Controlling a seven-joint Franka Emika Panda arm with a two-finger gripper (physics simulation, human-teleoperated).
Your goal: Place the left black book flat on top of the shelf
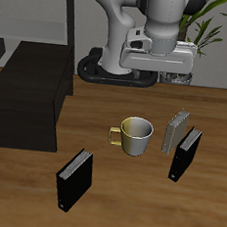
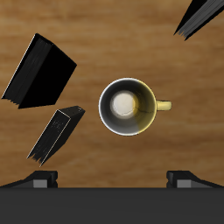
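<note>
- The fingers point(image 2: 39, 180) are spread wide with nothing between them. They hang well above the table point(image 1: 127, 200), over the area around the mug point(image 1: 135, 135).
- The left black book point(image 1: 185, 154) stands on end on the table, at the right side, with a small white mark low on its spine. It is just beside the grey book point(image 1: 175, 132) and a little nearer the front than it. Whether the two touch cannot be told.
- In the wrist view the left black book point(image 2: 39, 72) shows as a dark slab, with the grey book point(image 2: 57, 134) between it and the fingers, and both are off to one side of the mug point(image 2: 127, 107).
- The yellowish mug stands upright, its handle pointing away from the two books.
- The shelf point(image 1: 28, 102), a low black box with a flat top, sits at the far side of the table from the left black book, well apart from it.
- A second black book point(image 1: 73, 178) stands near the front edge, just in front of the shelf; in the wrist view only one of its corners point(image 2: 201, 16) shows.
- A tall dark rack point(image 1: 37, 10) rises behind the shelf.
</note>
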